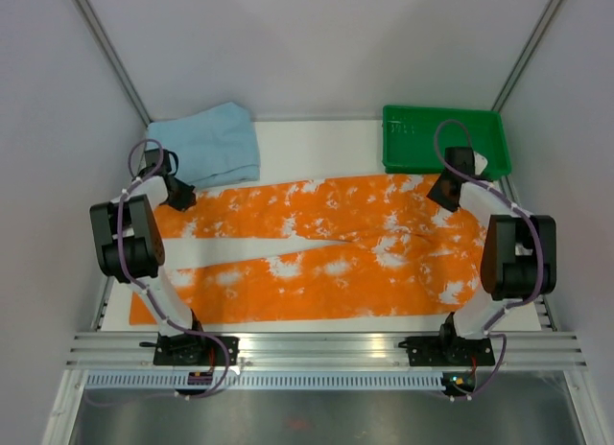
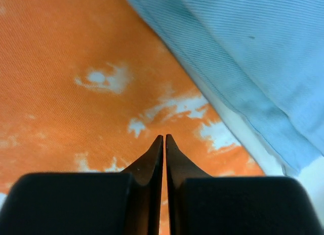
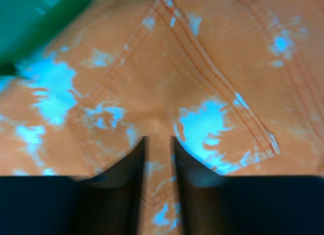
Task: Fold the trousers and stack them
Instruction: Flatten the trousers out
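You had the trousers (image 1: 326, 248) spread flat across the counter (image 1: 317, 138), legs pointing left, waist at the right by the green tray (image 1: 427, 143). Your left pincer (image 2: 164, 136) was closed, tips pressed together, over the far leg's cuff end just beside the light blue cloth (image 1: 213, 143). Your right pincer (image 3: 158, 139) sat over the waist near a stitched pocket, jaws a little apart, orange fabric showing through the gap, view blurred.
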